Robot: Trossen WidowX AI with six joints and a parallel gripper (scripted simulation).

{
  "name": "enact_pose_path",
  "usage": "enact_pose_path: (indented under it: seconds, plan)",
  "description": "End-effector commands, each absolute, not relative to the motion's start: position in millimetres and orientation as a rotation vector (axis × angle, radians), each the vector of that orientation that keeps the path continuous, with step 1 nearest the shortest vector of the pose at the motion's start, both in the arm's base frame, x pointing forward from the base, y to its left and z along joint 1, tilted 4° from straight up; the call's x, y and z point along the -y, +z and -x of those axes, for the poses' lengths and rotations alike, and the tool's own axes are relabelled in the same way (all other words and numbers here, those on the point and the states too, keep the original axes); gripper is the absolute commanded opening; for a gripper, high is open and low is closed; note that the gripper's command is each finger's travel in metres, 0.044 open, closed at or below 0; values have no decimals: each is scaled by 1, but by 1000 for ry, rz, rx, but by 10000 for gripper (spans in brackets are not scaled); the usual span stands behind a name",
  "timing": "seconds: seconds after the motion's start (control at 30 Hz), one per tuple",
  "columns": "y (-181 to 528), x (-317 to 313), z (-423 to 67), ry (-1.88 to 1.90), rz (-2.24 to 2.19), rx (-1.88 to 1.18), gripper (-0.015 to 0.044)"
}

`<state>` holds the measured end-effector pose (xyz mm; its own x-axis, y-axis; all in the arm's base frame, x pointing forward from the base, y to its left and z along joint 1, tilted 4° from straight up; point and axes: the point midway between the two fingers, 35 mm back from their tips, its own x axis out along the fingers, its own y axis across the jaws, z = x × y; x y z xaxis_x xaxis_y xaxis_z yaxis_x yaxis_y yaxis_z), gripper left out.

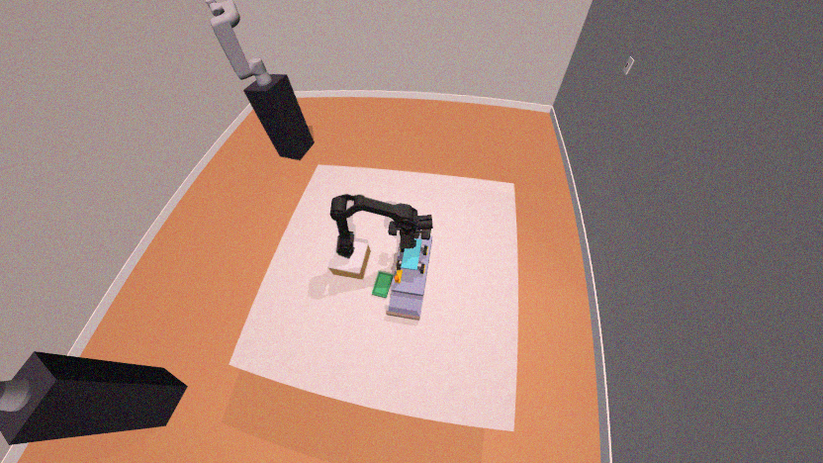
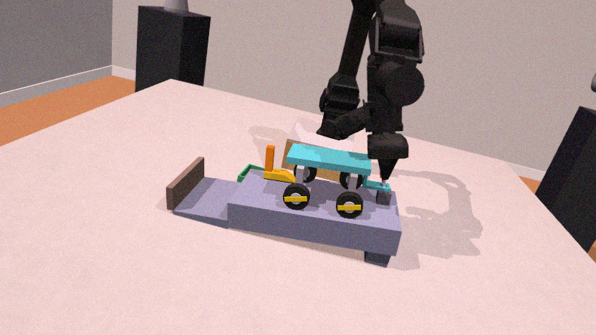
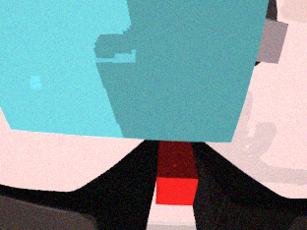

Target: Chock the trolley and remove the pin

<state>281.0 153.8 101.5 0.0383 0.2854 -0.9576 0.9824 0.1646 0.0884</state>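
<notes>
The trolley (image 2: 329,158) (image 1: 411,258) (image 3: 79,47) has a cyan deck and black wheels and stands on the lilac ramp (image 2: 316,227) (image 1: 406,299). The yellow chock (image 2: 276,175) (image 1: 398,276), with its orange handle upright, sits against the downhill side of the trolley's far downhill wheel. My gripper (image 2: 384,175) (image 3: 172,142) points straight down at the trolley's uphill end and is shut on the red head of the stop pin (image 3: 176,181). In the exterior view the fingers hide most of the pin. The green tray (image 1: 381,283) (image 2: 246,171) lies on the table beside the ramp, behind the chock.
A brown stop board (image 2: 185,182) stands at the ramp's foot. The arm's base box (image 1: 350,261) is beyond the tray. Black camera pillars (image 2: 170,46) (image 2: 571,175) stand off the table's far edges.
</notes>
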Motion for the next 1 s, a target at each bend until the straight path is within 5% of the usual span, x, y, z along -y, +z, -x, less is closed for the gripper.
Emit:
enact_pose_path:
  seconds: [0.0, 0.97]
  plan:
    - [107, -153, -281, -880, -1312, -1436, 0]
    - [121, -150, -280, -880, -1312, -1436, 0]
